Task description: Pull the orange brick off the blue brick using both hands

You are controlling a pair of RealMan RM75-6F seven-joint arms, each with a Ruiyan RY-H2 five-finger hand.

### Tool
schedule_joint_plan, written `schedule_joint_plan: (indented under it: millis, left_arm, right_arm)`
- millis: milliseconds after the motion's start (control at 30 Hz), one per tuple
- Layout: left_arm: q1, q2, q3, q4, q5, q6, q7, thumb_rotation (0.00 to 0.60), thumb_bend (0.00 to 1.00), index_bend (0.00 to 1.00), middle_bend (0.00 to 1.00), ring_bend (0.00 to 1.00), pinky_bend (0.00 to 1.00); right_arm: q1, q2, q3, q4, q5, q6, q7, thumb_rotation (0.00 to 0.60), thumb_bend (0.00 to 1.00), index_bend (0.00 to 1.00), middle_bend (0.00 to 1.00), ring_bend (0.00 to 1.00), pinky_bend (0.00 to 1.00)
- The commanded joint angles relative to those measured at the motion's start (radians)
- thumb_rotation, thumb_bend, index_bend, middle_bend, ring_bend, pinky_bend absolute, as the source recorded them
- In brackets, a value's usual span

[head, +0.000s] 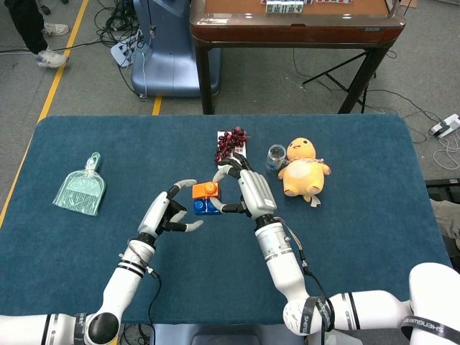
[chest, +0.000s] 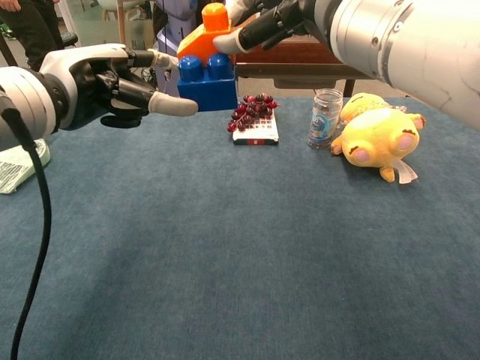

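1. The left robot hand was open, its fingers spread just beside the blue plastic brick, apparently poised to take it; contact could not be confirmed.
2. The right robot hand gripped the orange plastic brick, holding the joined pair above the blue cloth worktop so both robot hands could reach.
3. Beyond lay a red grape bunch, a clear jar and a yellow plush duck.
4. The right fingertips were partly cropped in the chest view.

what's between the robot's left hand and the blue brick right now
Nothing: in the head view only bare blue table cloth shows in the narrow gap between the left hand and the blue brick, held up by the right hand.
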Motion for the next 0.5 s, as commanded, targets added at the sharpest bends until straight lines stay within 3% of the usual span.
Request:
schedule_joint_plan:
  millis: [33, 500]
  left_arm:
    - [-0.001, -0.02, 0.001, 0.017, 0.014, 0.025, 0.003, 0.6, 0.05, 0.27, 1.0, 1.0, 1.0]
    - [0.018, -0.064, -0.001, 0.047, 0.052, 0.043, -0.037, 0.6, 0.05, 0.51, 1.0, 1.0, 1.0]
  right_arm:
    - [0.001, -0.001, -0.001, 0.001, 0.0, -0.001, 0.001, 0.6, 0.29, 0.65, 0.24, 0.04, 0.19]
    - [-0.001, -0.006, -0.009, 0.005, 0.001, -0.006, 0.011, 0.6, 0.29, 0.65, 0.24, 0.04, 0.19]
